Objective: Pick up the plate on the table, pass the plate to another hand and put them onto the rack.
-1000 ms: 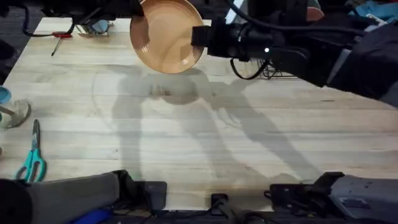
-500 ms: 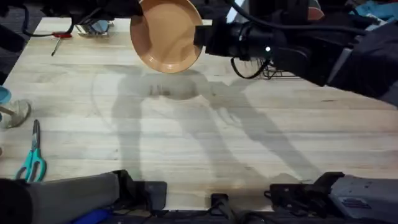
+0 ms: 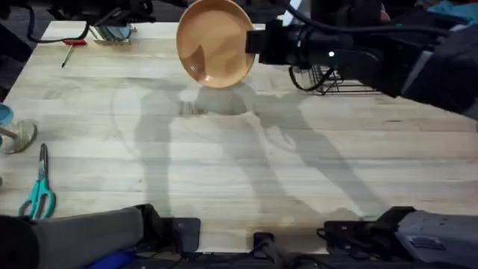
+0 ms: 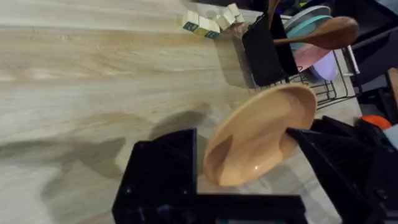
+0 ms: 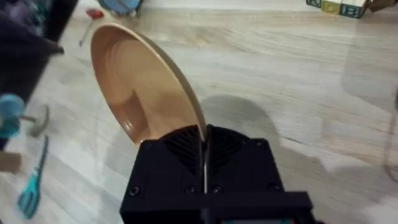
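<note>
A large light wooden butcher-block bench (image 3: pixel 246 172) with plank grain stretches beneath two black robot arms. At its far right edge stands a black wire dish rack (image 4: pixel 323 87), holding pink, teal and purple plates and a wooden spoon. Above the bench's far middle, clear of the surface, a round orange-yellow plastic plate (image 3: pixel 215 42) with a raised rim hangs tilted almost on edge, its shadow falling on the wood below. The right claw (image 5: pixel 203 144) holds the plate, its black fingers pinched narrow on the rim at the plate's right side. The left claw (image 4: pixel 239 155) stands wide, its two black fingers on either side of the plate in the left wrist view, with a gap showing at the left finger; whether the right finger touches cannot be told. A pair of teal-handled scissors (image 3: pixel 37 190) lies near the bench's left edge, and a small red-handled tool (image 3: pixel 71 47) rests at the far left corner. Small wooden letter blocks (image 4: pixel 208 22) sit beside the rack; their markings are too small to read.
</note>
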Controlling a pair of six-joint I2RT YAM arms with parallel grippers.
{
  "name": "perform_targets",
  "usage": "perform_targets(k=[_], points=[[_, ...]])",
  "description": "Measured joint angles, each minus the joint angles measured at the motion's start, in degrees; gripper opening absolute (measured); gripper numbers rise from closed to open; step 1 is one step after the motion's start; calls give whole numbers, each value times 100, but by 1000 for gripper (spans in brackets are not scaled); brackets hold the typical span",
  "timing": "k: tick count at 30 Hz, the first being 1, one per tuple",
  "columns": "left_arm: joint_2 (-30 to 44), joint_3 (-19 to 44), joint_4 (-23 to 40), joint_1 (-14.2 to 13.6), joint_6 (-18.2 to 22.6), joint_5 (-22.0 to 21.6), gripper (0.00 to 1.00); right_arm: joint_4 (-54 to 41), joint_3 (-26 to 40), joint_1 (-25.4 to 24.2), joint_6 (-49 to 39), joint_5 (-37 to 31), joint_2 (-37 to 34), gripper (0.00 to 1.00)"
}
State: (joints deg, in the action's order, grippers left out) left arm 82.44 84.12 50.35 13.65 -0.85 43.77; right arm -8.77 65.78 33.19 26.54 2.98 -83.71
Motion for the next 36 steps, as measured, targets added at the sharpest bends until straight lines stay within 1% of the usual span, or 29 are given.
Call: perform_targets(k=[4, 8, 14, 17, 22, 27, 32, 36], points=[[-145, 0, -231, 0, 48, 3, 995, -382, 0, -52, -349, 1, 269, 30], [-512, 0, -407, 0, 86, 11, 995, -704, 0, -218, -736, -1, 700, 30], [-1036, 4, -431, 0, 340, -3, 995, -853, 0, -562, -1703, -18, 1476, 30], [-1189, 4, -430, 0, 411, -175, 995, -865, 0, -789, -2275, -17, 1861, 30], [-1303, 4, -429, 0, 462, -428, 995, -870, 0, -1431, -3297, -19, 2505, 30], [-1307, 4, -397, 0, 489, -503, 995, -862, 0, -2330, -4362, -115, 2984, 30], [-1306, 4, -427, 0, 497, -527, 995, -848, 0, -3232, -5265, -264, 3019, 30], [-1306, 4, -427, 0, 497, -553, 994, -844, 0, -3772, -6045, -297, 2909, 30]])
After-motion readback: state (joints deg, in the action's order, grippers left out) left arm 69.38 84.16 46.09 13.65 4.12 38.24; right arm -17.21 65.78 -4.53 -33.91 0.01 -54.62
